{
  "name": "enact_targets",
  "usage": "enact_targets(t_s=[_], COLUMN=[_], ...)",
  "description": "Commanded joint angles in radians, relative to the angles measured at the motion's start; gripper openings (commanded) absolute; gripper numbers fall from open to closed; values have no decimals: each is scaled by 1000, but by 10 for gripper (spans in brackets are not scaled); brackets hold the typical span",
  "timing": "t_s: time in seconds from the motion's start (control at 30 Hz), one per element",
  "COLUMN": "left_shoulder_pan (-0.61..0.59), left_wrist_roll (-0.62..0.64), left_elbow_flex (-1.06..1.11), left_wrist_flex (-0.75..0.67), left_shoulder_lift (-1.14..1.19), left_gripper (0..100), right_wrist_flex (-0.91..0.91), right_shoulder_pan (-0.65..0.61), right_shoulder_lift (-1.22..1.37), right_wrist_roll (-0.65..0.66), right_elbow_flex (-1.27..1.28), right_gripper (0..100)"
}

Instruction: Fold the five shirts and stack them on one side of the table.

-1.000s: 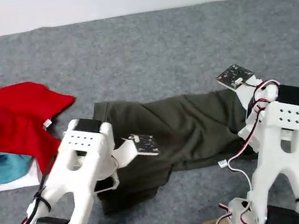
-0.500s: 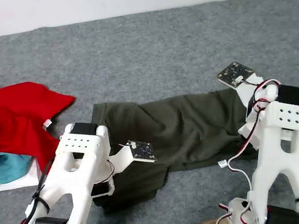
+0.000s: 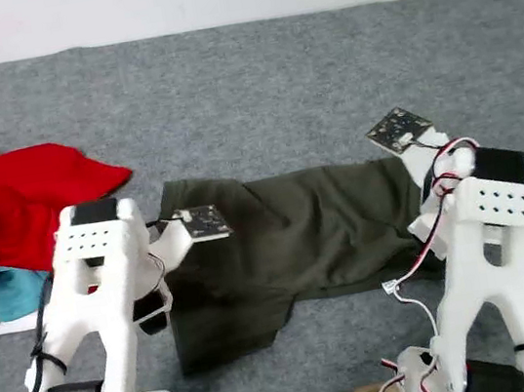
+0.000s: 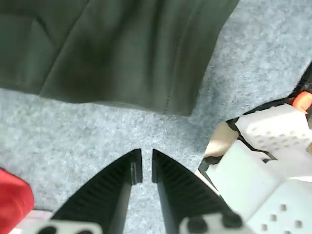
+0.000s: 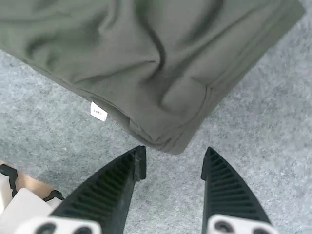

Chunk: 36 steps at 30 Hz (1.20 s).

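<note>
The left pincer [image 4: 146,158] hangs with its jaws drawn almost together and nothing between them, over bare grey felt-covered tabletop [image 3: 275,86] just short of the hem of the olive-green cotton shirt [image 3: 316,227]. The right pincer [image 5: 174,156] is about half open and empty, and it hovers just above that shirt's corner, near the small white label [image 5: 99,111] at the seam.

In the high view the olive-green shirt lies at the middle of the tabletop. It is doubled over loosely into a wrinkled band running from 9 to 3 o'clock, with a flap hanging toward 7 o'clock. It looks part-folded at best: the edges do not line up and the flap is not tucked.

Toward 9 o'clock, well apart from it, the crumpled red cotton shirt [image 3: 22,207] lies on a heap of blue, teal and white garments [image 3: 5,293]. None of them is folded, and how many lie there cannot be told.

By this reading no shirt is finished and no stack has been started. The olive-green one needs another fold, and the heap has yet to be handled.
</note>
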Motion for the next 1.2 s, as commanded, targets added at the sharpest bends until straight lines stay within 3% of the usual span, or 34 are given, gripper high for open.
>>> enact_targets(t_s=[0.0, 0.2, 0.33, 0.5, 0.63, 0.83, 1.03, 1.17], left_shoulder_pan=[6, 92, 89, 92, 74, 34, 31, 31], left_wrist_roll=[6, 17, 110, 244, 281, 282, 285, 285], left_elbow_flex=[27, 25, -91, -165, -165, -168, -165, -165], left_wrist_flex=[34, 34, 34, 29, 29, 29, 29, 29], left_shoulder_lift=[-37, -37, -37, -35, -35, -35, -35, -35], left_gripper=[47, 22, 22, 21, 19, 19, 19, 19], right_wrist_flex=[-15, -15, -24, -81, -76, -85, -171, -62], right_shoulder_pan=[-24, -13, -4, -45, -90, -79, 25, 54], right_shoulder_lift=[-27, -25, -8, 104, 222, 363, 446, 437], right_wrist_roll=[-11, -11, -21, -229, -302, -307, -299, -296], right_elbow_flex=[-46, -46, -41, -23, -25, -29, -35, -133], right_gripper=[199, 199, 199, 198, 197, 198, 198, 198])
